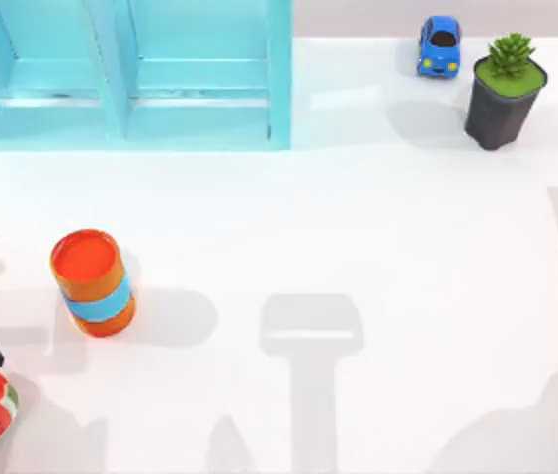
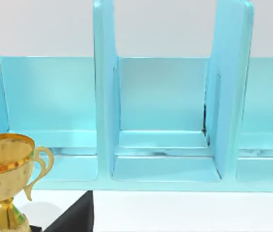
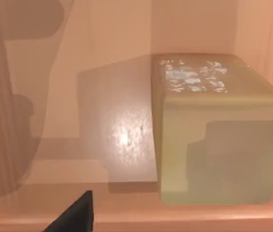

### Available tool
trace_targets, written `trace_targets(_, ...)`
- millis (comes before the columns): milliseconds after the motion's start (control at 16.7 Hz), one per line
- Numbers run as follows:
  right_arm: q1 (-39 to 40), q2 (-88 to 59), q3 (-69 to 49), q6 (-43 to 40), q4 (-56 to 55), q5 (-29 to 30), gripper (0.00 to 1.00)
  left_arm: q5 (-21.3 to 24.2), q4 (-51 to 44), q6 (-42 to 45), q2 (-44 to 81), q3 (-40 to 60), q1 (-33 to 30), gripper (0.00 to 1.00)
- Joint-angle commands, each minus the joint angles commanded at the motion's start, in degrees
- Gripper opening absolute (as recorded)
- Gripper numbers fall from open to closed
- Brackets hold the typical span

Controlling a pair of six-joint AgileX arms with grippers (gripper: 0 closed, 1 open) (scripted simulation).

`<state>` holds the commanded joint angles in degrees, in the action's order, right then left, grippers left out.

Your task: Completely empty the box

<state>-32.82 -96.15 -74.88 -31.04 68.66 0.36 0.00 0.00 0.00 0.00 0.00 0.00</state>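
box (image 3: 102,96) interior holds a pale green block (image 3: 218,130).

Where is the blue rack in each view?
Top view: rack at upper left.
Left wrist view: rack spans the picture, behind the trophy.
Right wrist view: box interior, holding a pale block.
Shared landmark: the rack's upright dividers.
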Motion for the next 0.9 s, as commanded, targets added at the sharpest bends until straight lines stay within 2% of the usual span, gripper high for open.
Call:
trace_targets(420,0.0,-4.8,12.3,0.0,-17.9,0.0,1.0,0.0,0.0,0.0,0.0,0.0,0.0,1.0)
trace_targets(780,-0.1,-5.7,14.3,0.0,-20.3,0.0,1.0,0.0,0.0,0.0,0.0,0.0,0.0,1.0)
trace_targets(900,-0.1,-5.7,14.3,0.0,-20.3,0.0,0.85,0.0,0.0,0.0,0.0,0.0,0.0,1.0)
